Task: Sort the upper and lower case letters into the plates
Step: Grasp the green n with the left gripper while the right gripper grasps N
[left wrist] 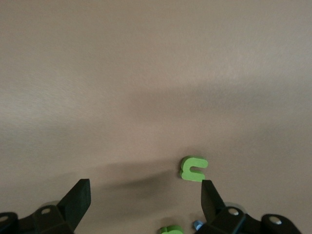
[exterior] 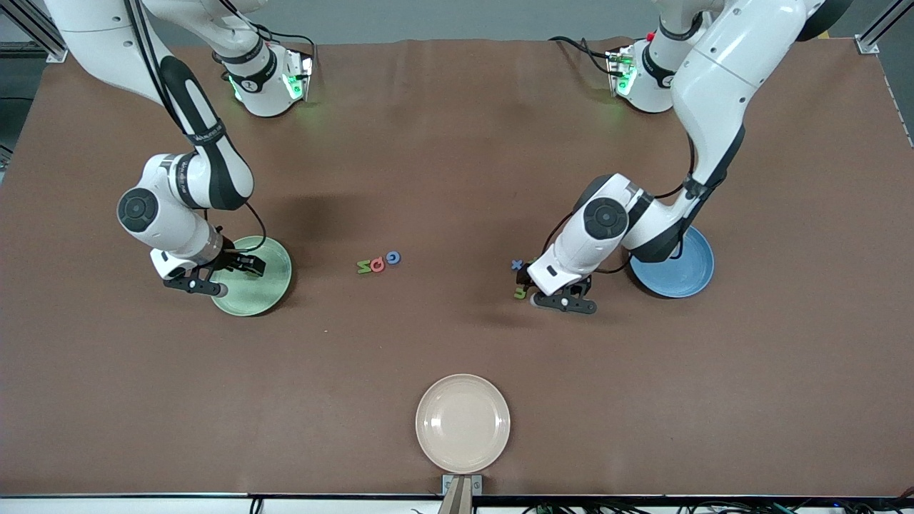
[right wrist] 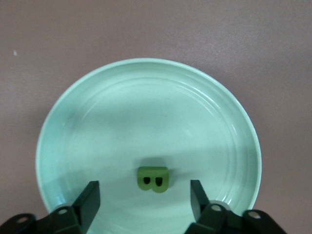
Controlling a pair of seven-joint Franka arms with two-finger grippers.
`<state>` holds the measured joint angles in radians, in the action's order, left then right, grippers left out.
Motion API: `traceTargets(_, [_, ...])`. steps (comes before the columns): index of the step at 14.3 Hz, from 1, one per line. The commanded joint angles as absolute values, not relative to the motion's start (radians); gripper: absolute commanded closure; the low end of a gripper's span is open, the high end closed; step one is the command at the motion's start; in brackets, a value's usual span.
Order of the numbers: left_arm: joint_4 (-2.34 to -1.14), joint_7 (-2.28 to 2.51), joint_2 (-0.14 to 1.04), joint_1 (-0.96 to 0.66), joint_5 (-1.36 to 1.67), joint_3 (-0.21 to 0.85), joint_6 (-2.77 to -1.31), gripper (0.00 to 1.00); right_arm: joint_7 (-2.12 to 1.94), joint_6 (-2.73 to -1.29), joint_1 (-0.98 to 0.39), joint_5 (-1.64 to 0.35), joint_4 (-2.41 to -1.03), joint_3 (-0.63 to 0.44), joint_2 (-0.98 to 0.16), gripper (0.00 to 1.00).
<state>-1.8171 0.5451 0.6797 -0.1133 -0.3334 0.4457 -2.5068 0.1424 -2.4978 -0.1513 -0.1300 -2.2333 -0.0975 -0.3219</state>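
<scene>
Currently, item one: my right hand, fingers spread, over the pale green plate; green B lies below it, released as upper case. Item two: left hand, open, above green u, beside the sky blue plate, ready to pick.

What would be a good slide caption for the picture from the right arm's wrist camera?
Right gripper, jaws open, hovers over the pale green plate, where a green letter B lies.

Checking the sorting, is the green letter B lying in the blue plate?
No, the green B lies in the pale green plate, between the right gripper's open fingers.
</scene>
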Motion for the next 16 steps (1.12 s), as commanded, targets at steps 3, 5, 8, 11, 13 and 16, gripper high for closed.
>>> traceTargets(3, [-1.701,0.584,0.749,-0.175,-0.388,0.436,-2.418,0.00,0.323,-2.370,-0.241,-0.129,-2.128,-0.081,-0.302,0.00])
traceTargets(5, [-1.687,0.591,0.762,-0.198,-0.388,0.433,-2.416,0.00,0.406,-2.385,-0.288,-0.132,-2.106,-0.083,-0.310,0.00])
traceTargets(8, [-1.681,0.591,0.773,-0.230,-0.390,0.405,-2.416,0.02,0.527,-2.437,-0.351,-0.130,-2.103,-0.083,-0.334,0.00])
traceTargets(11, [-1.680,0.591,0.775,-0.239,-0.391,0.397,-2.416,0.11,0.667,-2.482,-0.394,-0.132,-2.103,-0.083,-0.363,0.01])
traceTargets(13, [-1.678,0.591,0.779,-0.253,-0.391,0.393,-2.416,0.21,0.835,-2.509,-0.435,-0.129,-2.100,-0.084,-0.394,0.00])
traceTargets(16, [-1.671,0.591,0.779,-0.294,-0.388,0.351,-2.418,0.32,1.030,-2.562,-0.492,-0.127,-2.088,-0.084,-0.446,0.00])
